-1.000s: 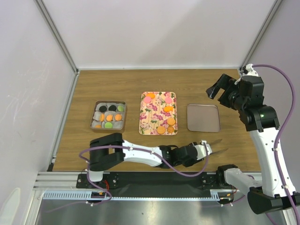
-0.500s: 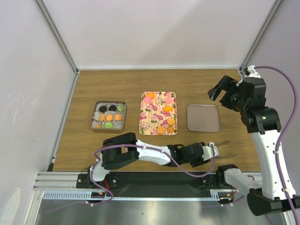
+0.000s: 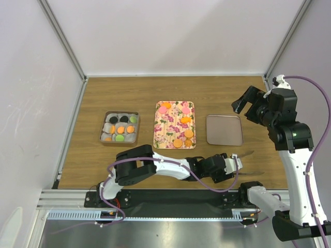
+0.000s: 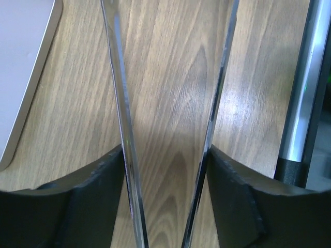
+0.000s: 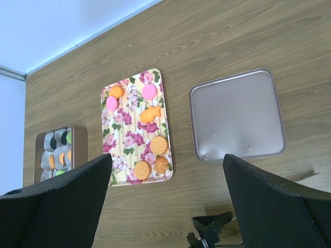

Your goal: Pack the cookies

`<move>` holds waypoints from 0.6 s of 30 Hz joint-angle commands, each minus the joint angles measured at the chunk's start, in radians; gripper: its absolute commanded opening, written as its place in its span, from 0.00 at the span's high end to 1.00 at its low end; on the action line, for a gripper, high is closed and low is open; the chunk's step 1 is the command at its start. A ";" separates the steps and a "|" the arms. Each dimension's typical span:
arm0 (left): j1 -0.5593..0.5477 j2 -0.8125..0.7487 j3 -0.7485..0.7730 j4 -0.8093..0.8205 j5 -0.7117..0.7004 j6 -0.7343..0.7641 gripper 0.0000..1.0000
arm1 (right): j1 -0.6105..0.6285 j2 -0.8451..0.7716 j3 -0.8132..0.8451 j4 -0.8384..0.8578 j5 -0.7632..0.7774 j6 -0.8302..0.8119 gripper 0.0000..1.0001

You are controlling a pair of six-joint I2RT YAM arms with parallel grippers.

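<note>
Lying on bench (image 3: 207, 93): tin (image 3: 102, 127) w/ cookies (image 3: 120, 138) in cups (image 3: 110, 127), tray (image 3: 170, 126) w/ cookies, lid (image 3: 224, 129); L jaws part open & R jaws wide.

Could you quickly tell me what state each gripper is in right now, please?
Left gripper: open, nothing between its fingers.
Right gripper: open wide, holding nothing.

One tray (image 3: 168, 129) holds seven cookies (image 3: 189, 133): two pink and five orange. Left of the tray there is one tin (image 3: 120, 112) with about eight more cookies, two black, two green and four orange, though that count is unsure at this size. Right of the tray there is one lid (image 3: 224, 129). Two arms (image 3: 297, 165) are in view, one below the tray and one to its right.
</note>
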 commanded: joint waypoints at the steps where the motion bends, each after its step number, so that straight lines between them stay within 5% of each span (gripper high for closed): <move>1: 0.006 0.004 0.023 0.064 0.025 0.002 0.32 | -0.007 -0.019 0.036 0.000 0.009 -0.013 0.04; 18: 0.038 -0.121 -0.074 0.132 0.019 -0.027 0.25 | -0.008 -0.019 0.016 0.007 0.042 -0.013 0.04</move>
